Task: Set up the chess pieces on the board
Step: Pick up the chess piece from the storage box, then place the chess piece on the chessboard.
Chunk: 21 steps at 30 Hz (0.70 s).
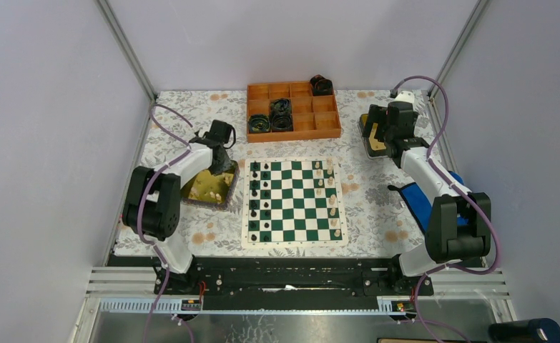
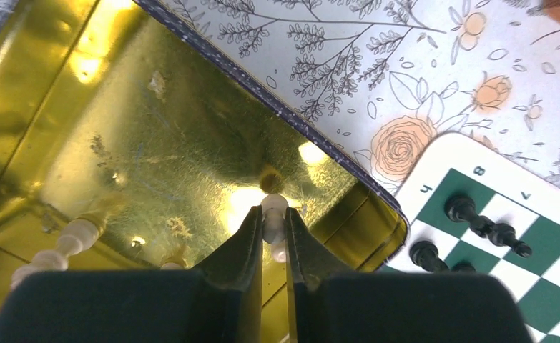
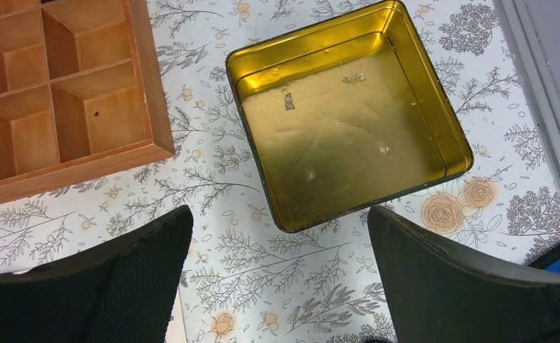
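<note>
Top view: chessboard (image 1: 295, 204) on the table (image 1: 377, 207), black pieces (image 1: 259, 200) along its left files, cream-white pieces (image 1: 329, 196) along its right. Left wrist: left pincer (image 2: 273, 230) clamped narrow on a cream-white piece (image 2: 274, 207) inside a gold-lined tin (image 2: 155, 128). Right wrist: right pincer (image 3: 280, 214) wide, above a second tin (image 3: 348, 136).

A gold-lined square tin (image 2: 155, 128) lies directly under the left end effector (image 2: 273, 223), its dark rim resting on the flower-printed table (image 2: 377, 64). A second gold-lined tin (image 3: 348, 121), its floor scuffed, sits just ahead of the right end effector (image 3: 277, 214). To the left of that end effector stands an orange compartment tray (image 3: 84, 107), with black coiled rolls (image 1: 322, 85) in several of its compartments. A blue pad (image 1: 423, 196) lies on the table behind the right end effector
</note>
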Available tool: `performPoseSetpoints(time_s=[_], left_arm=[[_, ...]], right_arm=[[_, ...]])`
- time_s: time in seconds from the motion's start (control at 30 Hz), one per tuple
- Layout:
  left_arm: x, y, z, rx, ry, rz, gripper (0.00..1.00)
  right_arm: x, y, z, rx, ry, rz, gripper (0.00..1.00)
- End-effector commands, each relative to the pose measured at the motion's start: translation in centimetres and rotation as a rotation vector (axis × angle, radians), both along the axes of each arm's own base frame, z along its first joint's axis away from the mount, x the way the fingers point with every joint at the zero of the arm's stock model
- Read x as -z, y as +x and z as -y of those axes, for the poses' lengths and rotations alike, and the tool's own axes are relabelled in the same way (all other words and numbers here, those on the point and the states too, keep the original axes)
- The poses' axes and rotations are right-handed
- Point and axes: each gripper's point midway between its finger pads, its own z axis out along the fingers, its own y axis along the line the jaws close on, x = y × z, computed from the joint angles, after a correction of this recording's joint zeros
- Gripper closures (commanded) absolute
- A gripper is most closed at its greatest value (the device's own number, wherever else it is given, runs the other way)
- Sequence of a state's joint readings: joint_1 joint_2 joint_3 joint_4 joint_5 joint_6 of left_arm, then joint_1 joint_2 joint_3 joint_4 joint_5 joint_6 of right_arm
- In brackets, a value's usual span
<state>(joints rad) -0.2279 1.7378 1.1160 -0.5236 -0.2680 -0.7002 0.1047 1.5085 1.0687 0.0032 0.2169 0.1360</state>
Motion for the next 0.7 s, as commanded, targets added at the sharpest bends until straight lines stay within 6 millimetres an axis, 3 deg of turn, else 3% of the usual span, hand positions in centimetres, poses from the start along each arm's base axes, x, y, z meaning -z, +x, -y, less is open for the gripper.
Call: performPoseSetpoints(time_s=[0.0,0.1,0.2,0.47,0.67], left_arm=[[-4.9,1.7,-0.9,-0.008,0.029,0.13,1.0],[-6.7,1.6,-0.3,0.019,-0.006,0.169,1.0],[-8.2,1.5,2.0,0.11,-0.084,0.215,1.0],[-11.1,-2.0,13.6,0.523,-0.089,0.292,1.0],[-11.0,-6.0,21.2,0.778,-0.098,0.295,1.0]], right_arm=[[-3.1,1.0,-0.4,-0.006,0.007,0.073,0.0],[-3.2,1.0,-0.4,-0.005,0.008,0.074,0.0],[-3.3,1.0,-0.4,-0.006,0.009,0.077,0.0],[-3.5,0.8,0.0,-0.001,-0.013,0.078,0.0],[-2.5,0.4,0.0,0.002,-0.013,0.06,0.0]])
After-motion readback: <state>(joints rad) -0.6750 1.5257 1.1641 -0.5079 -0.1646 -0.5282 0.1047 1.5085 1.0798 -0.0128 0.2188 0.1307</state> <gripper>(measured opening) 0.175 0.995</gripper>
